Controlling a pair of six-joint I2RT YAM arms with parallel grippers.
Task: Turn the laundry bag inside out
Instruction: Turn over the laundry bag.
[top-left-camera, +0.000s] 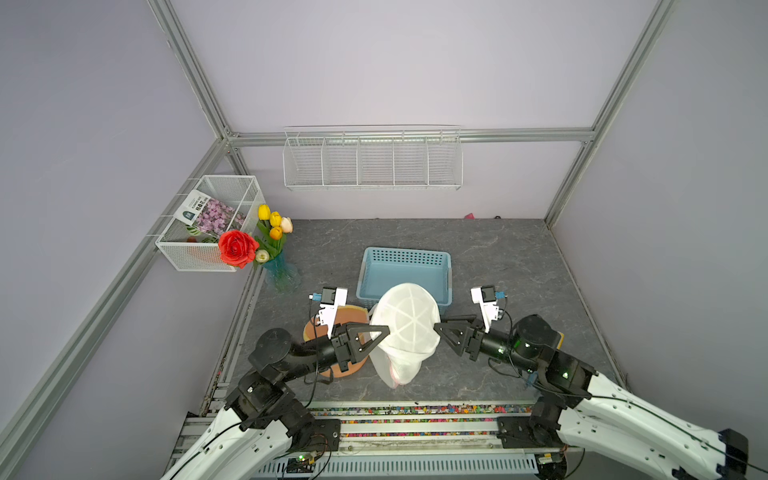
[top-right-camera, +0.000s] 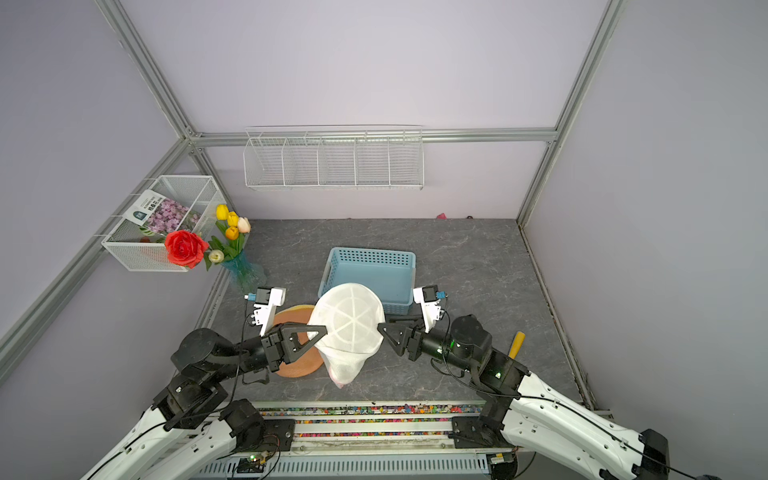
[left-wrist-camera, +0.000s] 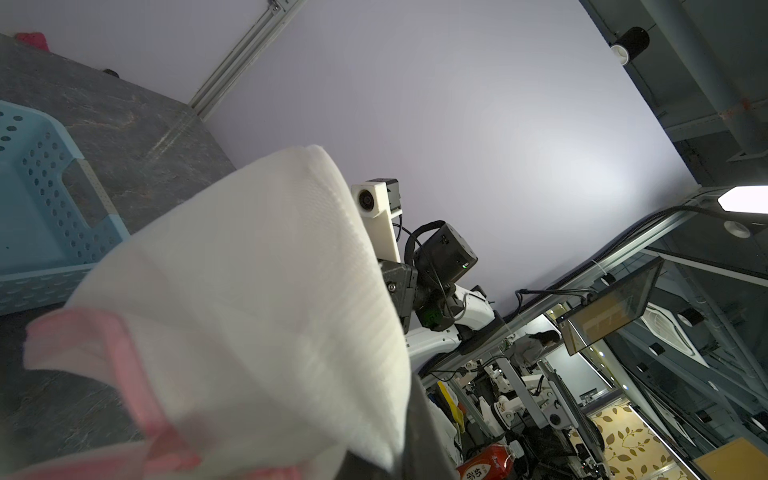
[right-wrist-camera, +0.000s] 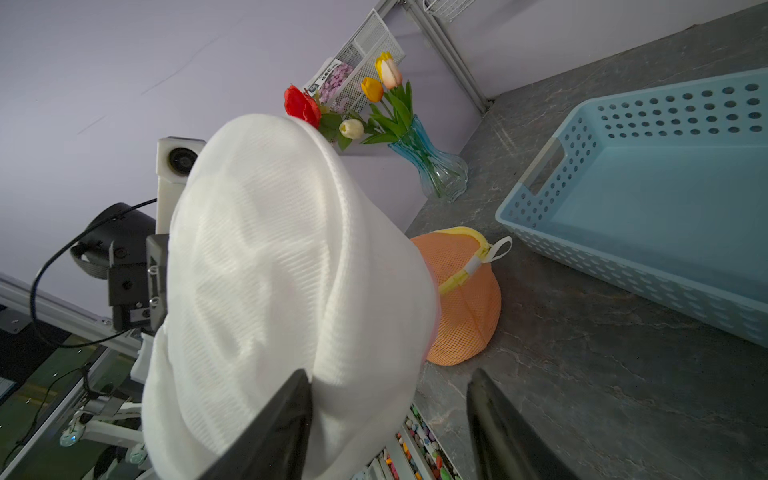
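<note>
In both top views, the white mesh laundry bag (top-left-camera: 405, 320) (top-right-camera: 347, 320) is seen raised above the grey table (top-left-camera: 519, 270), domed at the top and hanging to a narrow lower end, in front of the blue perforated basket (top-left-camera: 405, 257) (top-right-camera: 370, 255). The left gripper (top-left-camera: 384, 330) (top-right-camera: 322, 330) is found clenched on the bag's left edge, and the bag is carried by it. The right gripper (top-left-camera: 436, 328) (top-right-camera: 380, 328) is set at the bag's right edge; its jaws are part open. An orange mesh bag (top-left-camera: 349, 318) (top-right-camera: 299, 368) is noted lying on the table beneath the left gripper, partly hidden by it. A glass vase of tulips (top-left-camera: 282, 274) is recorded at the table's far left corner. In the left wrist view, the laundry bag (left-wrist-camera: 249, 291) fills the foreground, with pink trim (left-wrist-camera: 116, 353) along its edge; the basket (left-wrist-camera: 45, 166) is seen beyond it. In the right wrist view, the right gripper (right-wrist-camera: 390, 374) is shown with its jaws standing apart and closed on nothing; one finger (right-wrist-camera: 282, 424) is seen against the laundry bag (right-wrist-camera: 257, 270), though contact cannot be confirmed. The orange mesh bag (right-wrist-camera: 461, 299), with its yellow zip band, is seen behind the white one, between the vase (right-wrist-camera: 436, 170) and the basket (right-wrist-camera: 623, 116)
</note>
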